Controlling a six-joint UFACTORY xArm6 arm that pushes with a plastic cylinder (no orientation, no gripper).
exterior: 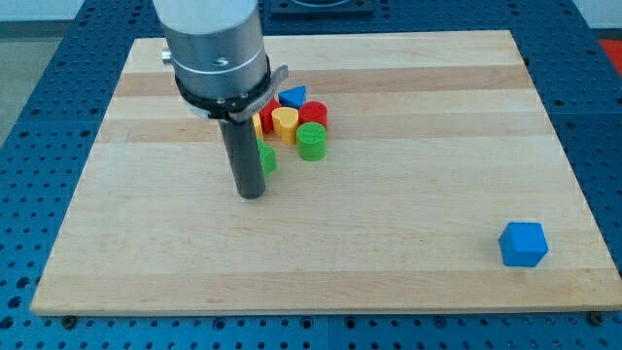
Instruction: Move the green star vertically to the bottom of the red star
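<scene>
Several blocks, left to right: my tip (252, 194), a bare rod holding nothing, touching the half-hidden green star (266, 157), light, rigid, likely to slide freely, best pushed on its near edge; clustered just right, red star (268, 116), yellow heart (285, 122), green cylinder (312, 141); far right, blue cube (524, 244).

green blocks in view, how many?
2. A green cylinder at the cluster's right-bottom edge, and a green block partly hidden behind the rod, just right of my tip. The arm may hide more.
</scene>
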